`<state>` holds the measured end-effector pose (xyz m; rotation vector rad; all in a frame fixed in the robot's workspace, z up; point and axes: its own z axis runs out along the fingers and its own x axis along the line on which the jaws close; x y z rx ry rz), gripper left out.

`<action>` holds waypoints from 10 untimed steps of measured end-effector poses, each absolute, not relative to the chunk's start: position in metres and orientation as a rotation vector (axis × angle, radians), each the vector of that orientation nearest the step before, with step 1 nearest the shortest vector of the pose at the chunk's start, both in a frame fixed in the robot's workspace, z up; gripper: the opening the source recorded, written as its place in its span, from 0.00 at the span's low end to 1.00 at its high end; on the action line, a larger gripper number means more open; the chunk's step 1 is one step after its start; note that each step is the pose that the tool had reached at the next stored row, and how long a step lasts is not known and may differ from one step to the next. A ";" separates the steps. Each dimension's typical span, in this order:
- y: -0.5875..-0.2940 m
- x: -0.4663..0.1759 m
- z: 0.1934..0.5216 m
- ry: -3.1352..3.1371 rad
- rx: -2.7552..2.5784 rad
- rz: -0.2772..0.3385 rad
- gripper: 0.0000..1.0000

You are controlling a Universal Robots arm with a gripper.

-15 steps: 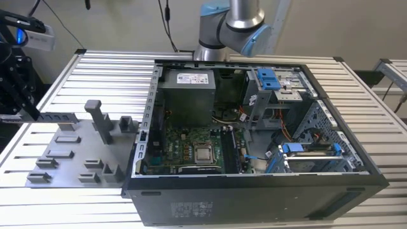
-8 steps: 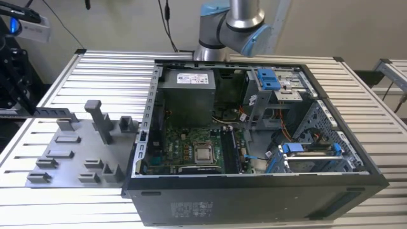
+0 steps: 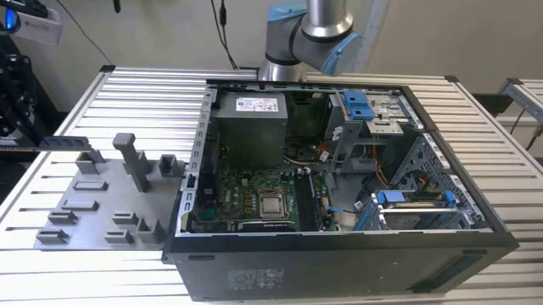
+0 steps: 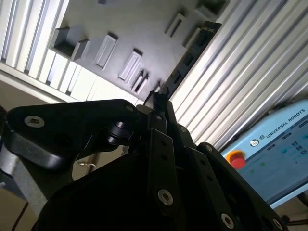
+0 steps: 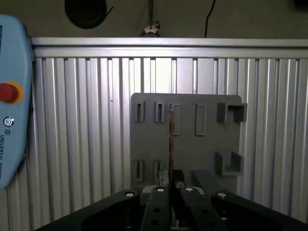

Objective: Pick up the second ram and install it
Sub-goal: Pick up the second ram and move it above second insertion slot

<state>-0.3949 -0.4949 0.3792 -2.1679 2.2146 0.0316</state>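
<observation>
One slatted metal table [image 3: 144,95], beige wall [image 3: 161,32]

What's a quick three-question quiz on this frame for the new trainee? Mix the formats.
1. True or false: the gripper is closed on the second ram.
2. Multiple choice: in the first wrist view, what lies behind the second ram? A) a keyboard B) the grey holder plate C) a person's hand
3. Fill in the blank: in the exterior view, the grey holder plate lies to the exterior view's ____ of the open computer case.

Key: 1 true; 2 B; 3 left.
</observation>
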 end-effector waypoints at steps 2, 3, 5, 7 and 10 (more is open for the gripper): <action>-0.495 -0.395 0.382 2.214 -2.168 0.032 0.15; -0.495 -0.395 0.383 2.215 -2.168 0.032 0.15; -0.495 -0.395 0.386 2.214 -2.168 0.032 0.15; -0.495 -0.395 0.389 2.215 -2.168 0.032 0.15; -0.495 -0.395 0.394 2.214 -2.168 0.032 0.15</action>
